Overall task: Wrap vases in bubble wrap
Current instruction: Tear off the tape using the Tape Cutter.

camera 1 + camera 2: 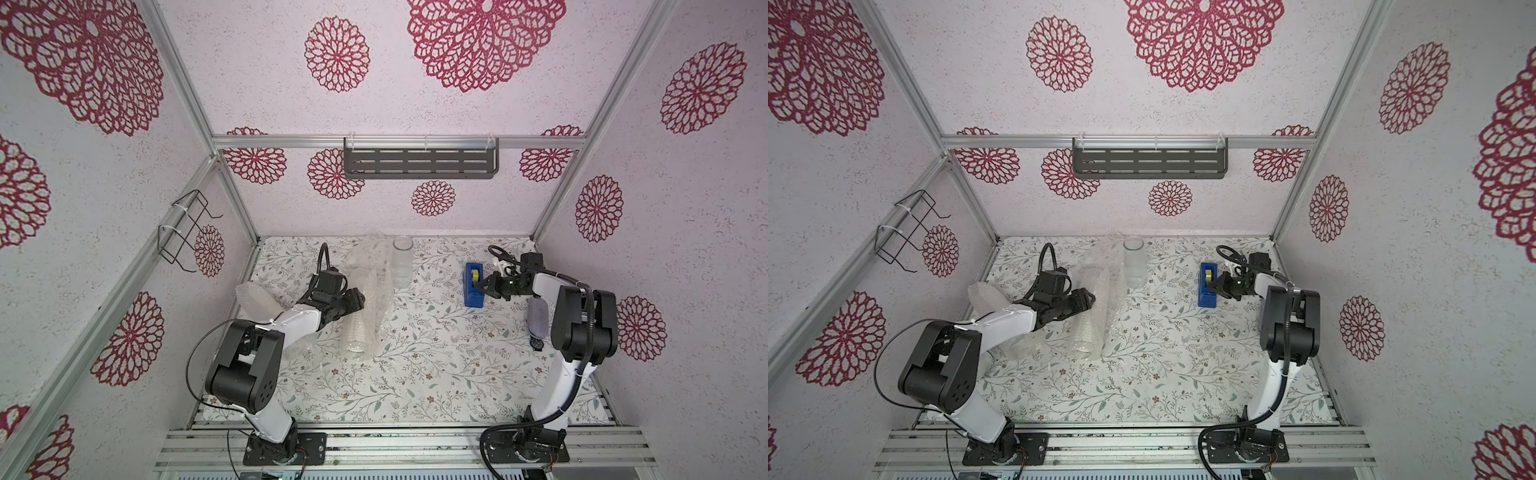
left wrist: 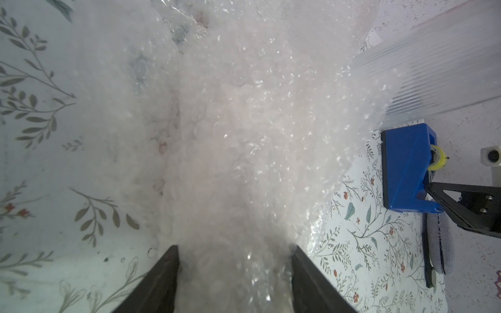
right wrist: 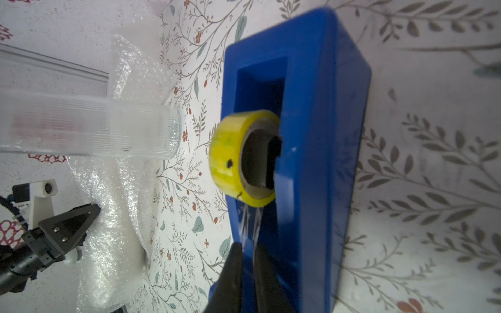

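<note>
My right gripper (image 3: pixel 248 245) pinches clear tape (image 3: pixel 250 222) at the blue plastic dispenser (image 3: pixel 311 108). The bubble-wrapped glass cylinder vase (image 1: pixel 355 330) lies to its left, axis front-to-back, clasped by my left gripper (image 2: pixel 235 248).

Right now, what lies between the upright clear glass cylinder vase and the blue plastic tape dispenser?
Nothing: only bare floral table separates the upright clear glass vase from the blue plastic tape dispenser, as both top views show.

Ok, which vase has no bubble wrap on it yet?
The upright clear ribbed glass vase at the back: bare glass. The wrapped vase in the left gripper and the wrapped one behind the left arm are both covered.
</note>
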{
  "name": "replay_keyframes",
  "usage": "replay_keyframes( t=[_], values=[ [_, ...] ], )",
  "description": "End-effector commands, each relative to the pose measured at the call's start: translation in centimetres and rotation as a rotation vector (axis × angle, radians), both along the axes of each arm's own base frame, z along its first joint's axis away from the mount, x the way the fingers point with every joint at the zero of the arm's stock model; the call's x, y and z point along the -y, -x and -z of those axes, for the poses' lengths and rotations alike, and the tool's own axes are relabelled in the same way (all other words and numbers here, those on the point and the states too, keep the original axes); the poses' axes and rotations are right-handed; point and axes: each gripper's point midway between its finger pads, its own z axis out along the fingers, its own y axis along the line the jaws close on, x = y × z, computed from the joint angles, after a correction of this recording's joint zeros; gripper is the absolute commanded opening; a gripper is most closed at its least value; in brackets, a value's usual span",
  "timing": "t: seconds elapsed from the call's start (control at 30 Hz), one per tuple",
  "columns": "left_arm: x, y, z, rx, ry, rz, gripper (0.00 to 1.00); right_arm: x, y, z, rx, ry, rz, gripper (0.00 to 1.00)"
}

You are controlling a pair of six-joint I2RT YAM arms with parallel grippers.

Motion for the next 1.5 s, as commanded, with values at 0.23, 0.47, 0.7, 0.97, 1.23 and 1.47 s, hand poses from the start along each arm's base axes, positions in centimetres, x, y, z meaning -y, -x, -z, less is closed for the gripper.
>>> replay_keyframes(
  t=[0.23,0.47,0.7,0.97,1.23,1.47],
  values=[
    [0.2,2.8,3.6,-0.151,-0.023,0.038,0.64,-0.6,-0.3,-3.2,0.083,-0.035,0.001,0.0],
    [0.0,2.8,3.6,-0.152,-0.032,0.032,0.64,-0.6,-0.1,-7.4,0.198,-0.068,0.027,0.0],
    [-0.2,2.8,3.8,-0.157,-0.036,0.022,0.63,-0.4,1.4,-9.1,0.246,-0.043,0.057,0.0],
    [-0.2,2.8,3.7,-0.157,-0.038,0.021,0.63,0.1,4.9,-7.5,0.221,-0.014,0.147,0.0],
    [-0.2,2.8,3.8,-0.159,-0.038,0.019,0.63,-1.4,8.9,-2.9,0.146,0.081,0.214,0.0],
    [0.0,2.8,3.7,-0.156,-0.029,0.023,0.63,-2.0,9.7,2.2,0.078,0.067,0.366,0.0]
  ],
)
